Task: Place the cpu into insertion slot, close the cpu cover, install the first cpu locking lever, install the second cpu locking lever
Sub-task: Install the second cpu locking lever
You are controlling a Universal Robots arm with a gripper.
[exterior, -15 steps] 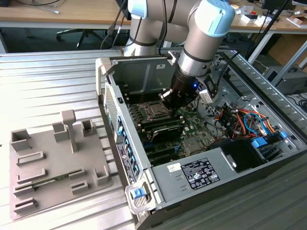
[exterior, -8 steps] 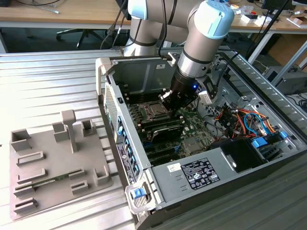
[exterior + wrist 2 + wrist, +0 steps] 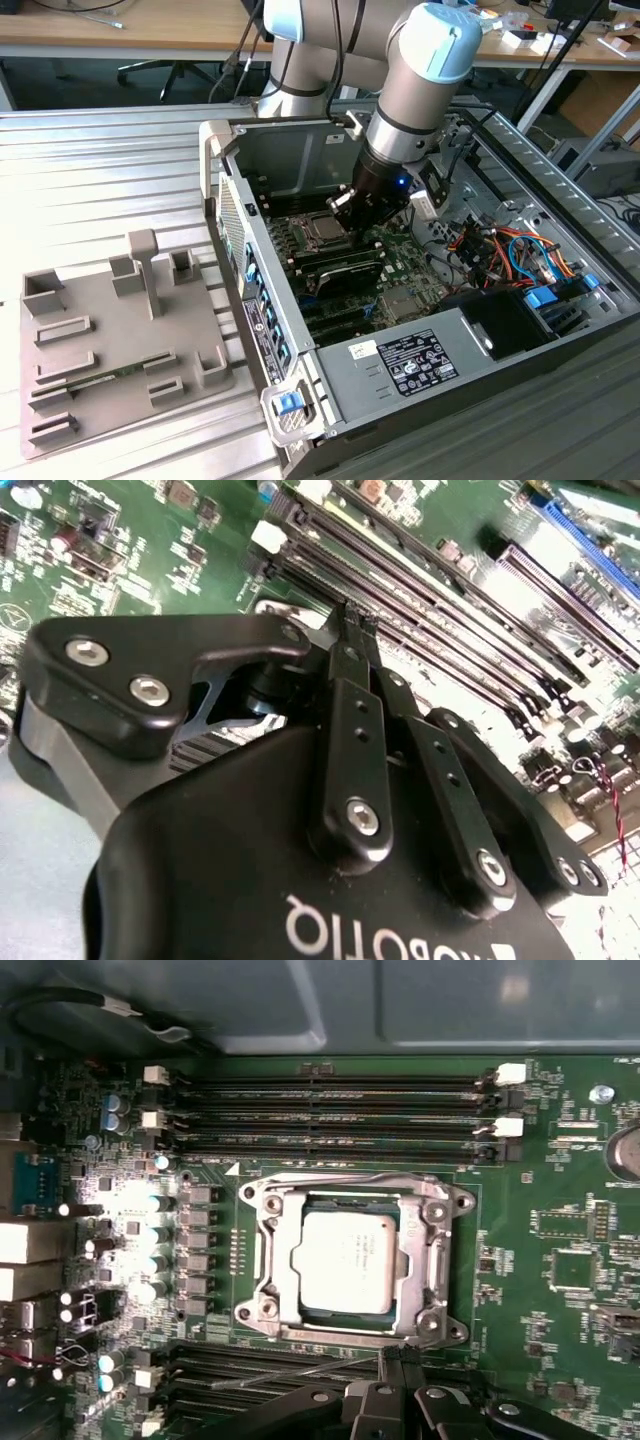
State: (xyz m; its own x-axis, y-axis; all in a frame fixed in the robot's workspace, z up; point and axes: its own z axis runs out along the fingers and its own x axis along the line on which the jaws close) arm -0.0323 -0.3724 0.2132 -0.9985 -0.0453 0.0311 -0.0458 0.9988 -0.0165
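Note:
The cpu (image 3: 345, 1260), a small square chip with a silver-grey top, sits in its socket on the green motherboard (image 3: 560, 1210). The silvery cpu cover (image 3: 275, 1260) lies flat over it, and the chip shows through its window. A thin metal locking lever (image 3: 290, 1372) runs along one side of the socket, out beyond the frame. My gripper (image 3: 393, 1358) is shut, its black fingertips at that lever's end; whether they pinch it I cannot tell. In the second wrist view the gripper (image 3: 352, 615) points down at the board. In the exterior view the gripper (image 3: 345, 205) hangs just beside the cpu (image 3: 322, 233).
Black memory slots (image 3: 330, 1115) flank the socket on two sides. The open computer case (image 3: 225, 200) walls the board in. Orange and blue cables (image 3: 500, 250) lie at the exterior view's right. A grey fixture plate (image 3: 110, 340) rests outside the case at the left.

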